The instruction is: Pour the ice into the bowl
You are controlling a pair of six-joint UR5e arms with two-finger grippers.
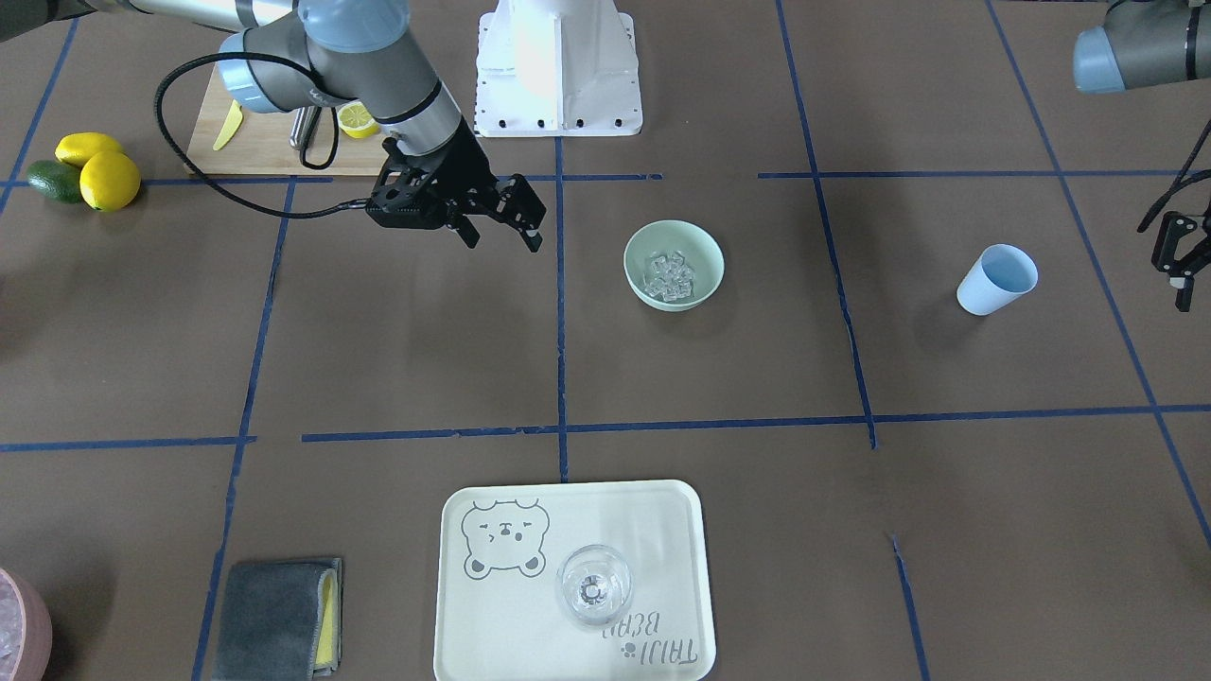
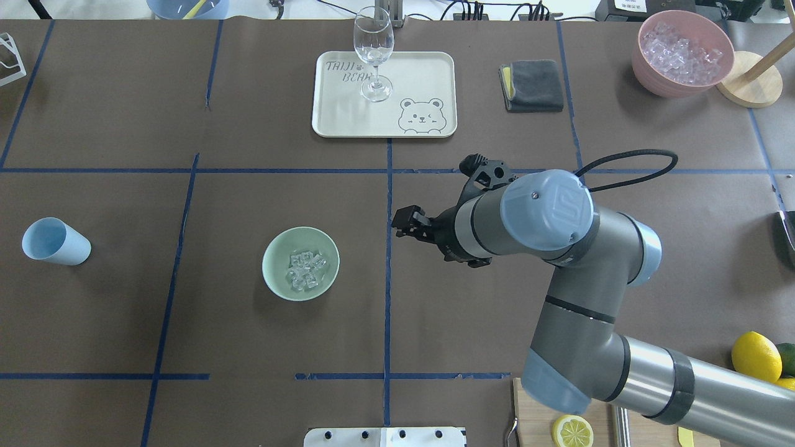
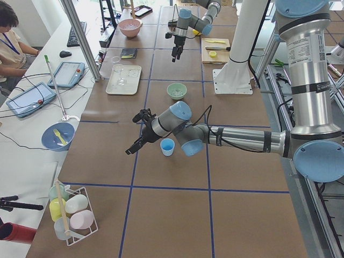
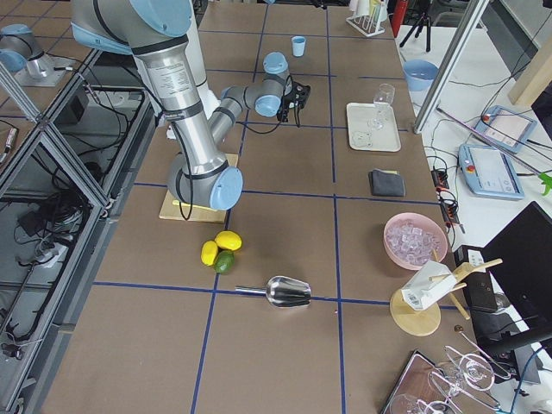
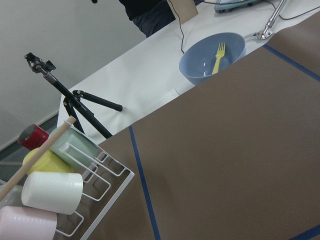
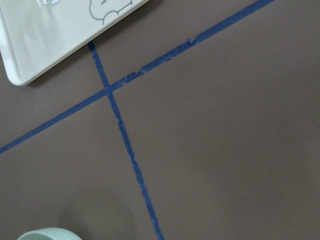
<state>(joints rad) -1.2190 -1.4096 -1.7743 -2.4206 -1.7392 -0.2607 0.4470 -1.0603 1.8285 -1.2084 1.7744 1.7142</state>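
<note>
Ice [image 1: 667, 272]: heaped loose in the bottom of the mint-green bowl [image 1: 702, 244], around the middle of the tabletop [image 1: 719, 359], a little toward the robot's edge and the left end. Sits well below the rim, so unlikely to spill.

Light blue cup [image 1: 995, 279]: upright near the left end, well apart from the bowl, seemingly empty and out of the bowl's way.

Left gripper [image 1: 1183, 284]: near that cup, not touching. Fingers spread.

Right gripper [image 1: 503, 242]: hangs above the tabletop on the bowl's right-end side, fingers apart, holding nothing, clear of the rim.

Judged: pour complete, nothing left to tip.
</note>
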